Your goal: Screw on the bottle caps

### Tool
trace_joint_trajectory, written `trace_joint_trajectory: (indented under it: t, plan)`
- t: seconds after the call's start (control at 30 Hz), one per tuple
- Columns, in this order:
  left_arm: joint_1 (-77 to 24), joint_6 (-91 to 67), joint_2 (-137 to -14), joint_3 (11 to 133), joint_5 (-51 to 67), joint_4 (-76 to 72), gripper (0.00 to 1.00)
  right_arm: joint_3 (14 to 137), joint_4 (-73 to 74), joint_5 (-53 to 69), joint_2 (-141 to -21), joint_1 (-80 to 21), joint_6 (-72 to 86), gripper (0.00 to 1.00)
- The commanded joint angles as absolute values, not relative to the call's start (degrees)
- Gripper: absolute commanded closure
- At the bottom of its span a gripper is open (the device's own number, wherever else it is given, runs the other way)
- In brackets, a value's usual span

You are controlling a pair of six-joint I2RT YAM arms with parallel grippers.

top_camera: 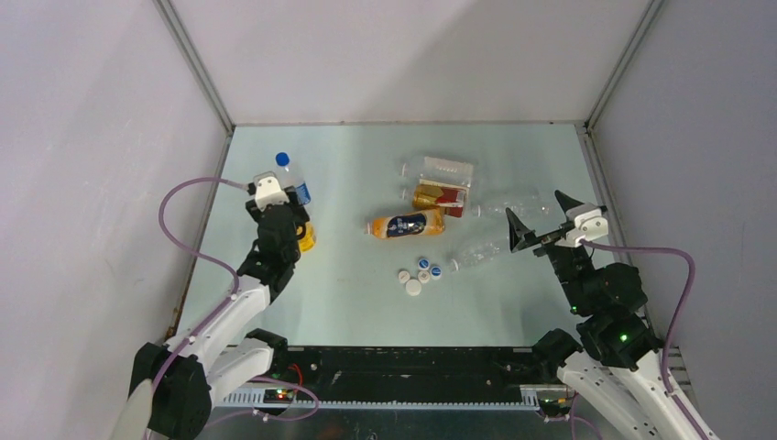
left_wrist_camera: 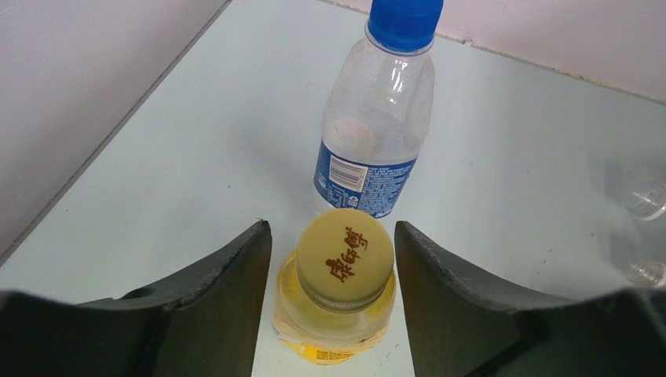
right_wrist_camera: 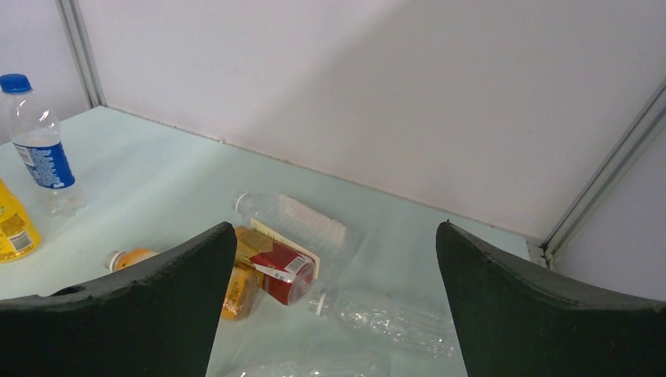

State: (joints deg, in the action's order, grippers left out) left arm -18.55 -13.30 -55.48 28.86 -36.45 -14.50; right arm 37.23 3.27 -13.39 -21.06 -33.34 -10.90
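The left claw (left_wrist_camera: 331, 226) was lowered over the upright orange-yellow bottle (left_wrist_camera: 334, 334) at the left edge of the table (top_camera: 348, 312); its jaws stood apart, one on each side of the yellow cap (left_wrist_camera: 344, 259); a gap showed at the left finger, while contact at the right finger could not be determined. The yellow cap sat on the neck of that bottle. Just behind it stood a clear bottle with a blue label (left_wrist_camera: 369, 118), upright, with a blue cap (left_wrist_camera: 404, 22) fitted.

The right claw (top_camera: 541, 216) hung over the right side of the table; its jaws were spread wide and held nothing.

At mid-table lay the orange bottle with a dark-blue label (top_camera: 406, 225) and the bottle with a gold-and-red label (top_camera: 440, 197), both on their sides; several plain clear bottles (top_camera: 438, 170) lay near them, also uncapped. The loose caps (top_camera: 420, 275), white and blue, lay in a cluster just in front of the orange bottle, apart from both claws.
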Motion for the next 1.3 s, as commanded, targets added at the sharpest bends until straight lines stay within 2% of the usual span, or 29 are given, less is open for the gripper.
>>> trace_joint_trajectory:
  t: [0.0,0.37,0.5,1.1,1.27]
  plan:
    - [-18.13,-15.39,-54.54,30.55,-36.17,-13.27,0.34,37.86,0.53,-15.00,-19.97,-33.12,-12.89,0.01]
    - [-18.16,-17.23,-49.93,32.07,-34.36,-9.21,0.14,37.84,-1.75,-14.13,-17.99,-33.11,-13.84,0.01]
    - [-18.15,-18.24,-46.70,32.17,-33.94,-7.07,0.02,37.88,-2.43,-13.87,-17.87,-33.13,-14.12,0.01]
    - [-18.13,-21.96,-29.19,38.97,-29.62,12.88,0.00,39.39,-1.44,-10.45,-14.19,-33.06,-10.41,0.01]
    - [-18.13,-22.43,-24.04,41.12,-28.10,19.56,0.00,41.89,4.34,-10.20,-13.73,-33.11,-7.93,0.00]
